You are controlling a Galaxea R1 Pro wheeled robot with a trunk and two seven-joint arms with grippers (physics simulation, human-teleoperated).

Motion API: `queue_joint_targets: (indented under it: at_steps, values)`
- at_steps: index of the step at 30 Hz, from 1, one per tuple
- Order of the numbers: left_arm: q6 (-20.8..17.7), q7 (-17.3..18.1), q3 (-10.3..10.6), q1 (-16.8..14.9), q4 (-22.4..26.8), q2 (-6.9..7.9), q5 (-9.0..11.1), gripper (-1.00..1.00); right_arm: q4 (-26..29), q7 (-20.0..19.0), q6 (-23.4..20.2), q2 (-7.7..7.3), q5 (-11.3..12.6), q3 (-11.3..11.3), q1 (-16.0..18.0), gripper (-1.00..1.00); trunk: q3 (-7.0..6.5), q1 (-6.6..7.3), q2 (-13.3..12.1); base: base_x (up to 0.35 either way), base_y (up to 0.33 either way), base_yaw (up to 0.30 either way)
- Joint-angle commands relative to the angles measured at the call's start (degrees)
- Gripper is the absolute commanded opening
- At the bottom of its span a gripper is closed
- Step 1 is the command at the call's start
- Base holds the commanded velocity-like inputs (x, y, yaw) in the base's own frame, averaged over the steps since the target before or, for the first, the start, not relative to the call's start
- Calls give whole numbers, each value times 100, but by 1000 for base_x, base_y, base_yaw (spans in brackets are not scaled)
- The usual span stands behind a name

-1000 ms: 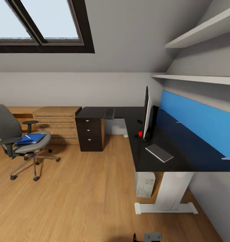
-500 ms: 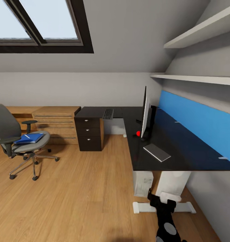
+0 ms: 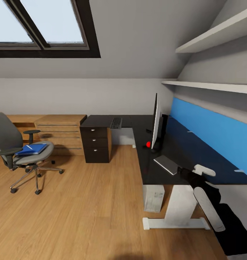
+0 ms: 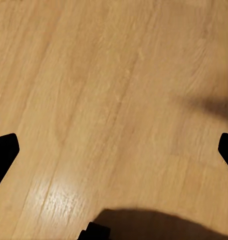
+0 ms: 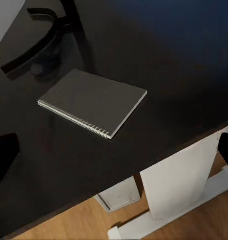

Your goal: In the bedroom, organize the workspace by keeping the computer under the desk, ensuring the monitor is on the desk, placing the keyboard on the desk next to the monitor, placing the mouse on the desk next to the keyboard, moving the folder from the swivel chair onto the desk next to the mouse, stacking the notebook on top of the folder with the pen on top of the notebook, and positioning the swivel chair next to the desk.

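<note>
A grey spiral notebook point(image 3: 169, 164) lies on the black desk point(image 3: 195, 159) near its front end; the right wrist view has the notebook point(image 5: 93, 102) flat in front of the monitor stand point(image 5: 43, 35). My right gripper point(image 3: 183, 171) hovers open just off the notebook's near corner, nothing between its fingers. The monitor point(image 3: 157, 124) stands on the desk with the red mouse point(image 3: 148, 144) at its foot. The keyboard point(image 3: 116, 122) rests on the far wing. A blue folder point(image 3: 32, 149) with a pen point(image 3: 29, 147) sits on the swivel chair point(image 3: 15, 144). The computer point(image 3: 154, 196) stands under the desk. My left gripper point(image 4: 114, 150) hangs open over bare floor.
A dark drawer unit point(image 3: 97, 142) stands under the desk's far wing, with a low wooden chest point(image 3: 62, 133) beside it. White shelves point(image 3: 213, 85) run above the blue panel point(image 3: 217, 130). A white desk leg point(image 3: 179, 211) sits beside the computer. Wooden floor point(image 3: 83, 209) stretches between chair and desk.
My right arm has risen from low at the picture's bottom edge up over the desk's front end, beside the notebook. The head view shifted slightly at first.
</note>
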State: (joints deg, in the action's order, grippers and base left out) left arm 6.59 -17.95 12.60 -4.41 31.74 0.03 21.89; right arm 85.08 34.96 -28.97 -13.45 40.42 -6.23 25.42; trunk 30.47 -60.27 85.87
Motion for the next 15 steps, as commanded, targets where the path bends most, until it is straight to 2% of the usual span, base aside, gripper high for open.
queue_joint_targets:
  at_steps: [1,3,7,11,12,15]
  values:
    - [38,-48,53,-5,-1,4,61,100,5,44,-34,-6,67,0,39,100,-12,23,-38,0,0,0]
    - [47,-55,63,-6,6,-10,61,100,1,32,-64,-7,87,0,78,100,-48,67,-118,0,0,0]
    - [-34,-70,66,-16,99,-105,61,100,-8,26,-116,-3,95,-144,129,100,-120,155,-279,0,0,0]
    - [-743,-81,67,-230,525,-152,59,100,9,28,-125,-4,93,-308,140,100,-192,242,-439,0,0,0]
    - [-1130,-83,67,-318,765,-160,62,100,8,28,-126,1,96,-352,139,100,-210,264,-479,0,0,0]
    - [-1805,-83,63,-434,1140,-195,65,100,4,28,-122,5,103,-435,139,100,-263,330,-600,0,0,0]
